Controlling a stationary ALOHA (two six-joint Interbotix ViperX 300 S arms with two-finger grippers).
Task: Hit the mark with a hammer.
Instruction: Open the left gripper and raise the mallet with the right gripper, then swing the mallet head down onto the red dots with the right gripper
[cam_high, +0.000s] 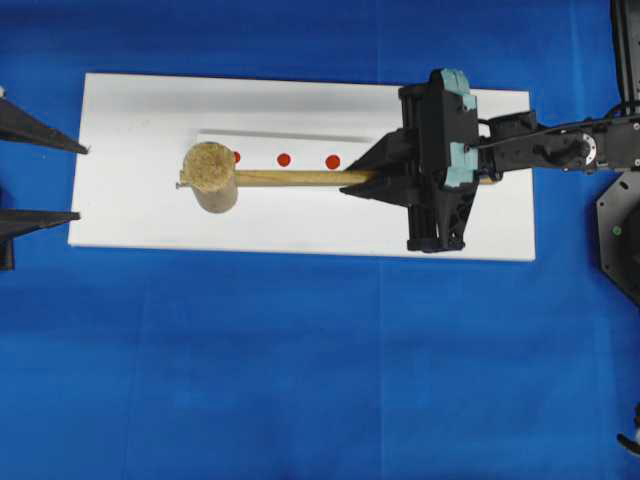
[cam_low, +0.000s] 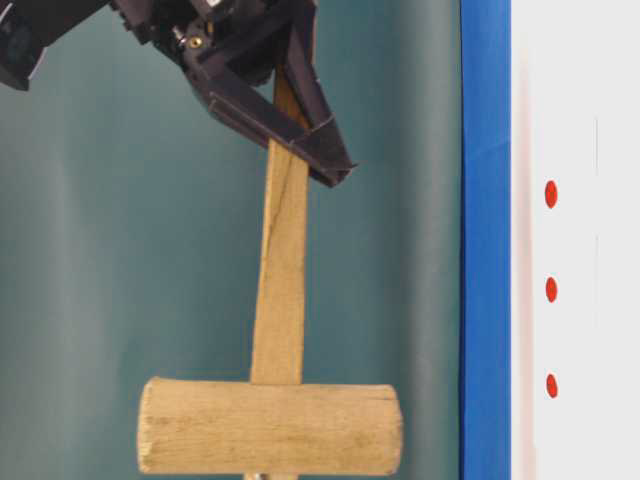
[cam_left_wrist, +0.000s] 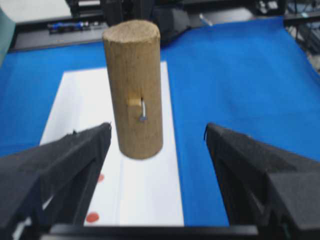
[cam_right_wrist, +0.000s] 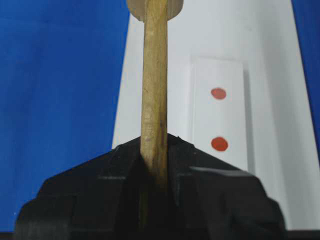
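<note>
Three red round marks (cam_high: 284, 159) dot the white flat board (cam_high: 140, 215). Clamped on the slim handle, the right gripper (cam_high: 362, 180) holds the light-brown wooden mallet (cam_high: 211, 177), its head seemingly raised beyond the fingertips. Ahead of that head, the left gripper (cam_left_wrist: 157, 142) gapes wide, empty.

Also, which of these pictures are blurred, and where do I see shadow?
Left wrist view: hammer slightly soft, the near fingers blurred. Right wrist view: fingers dark and unfocused. Overhead view: sharp, a thin shadow line on the white board.
</note>
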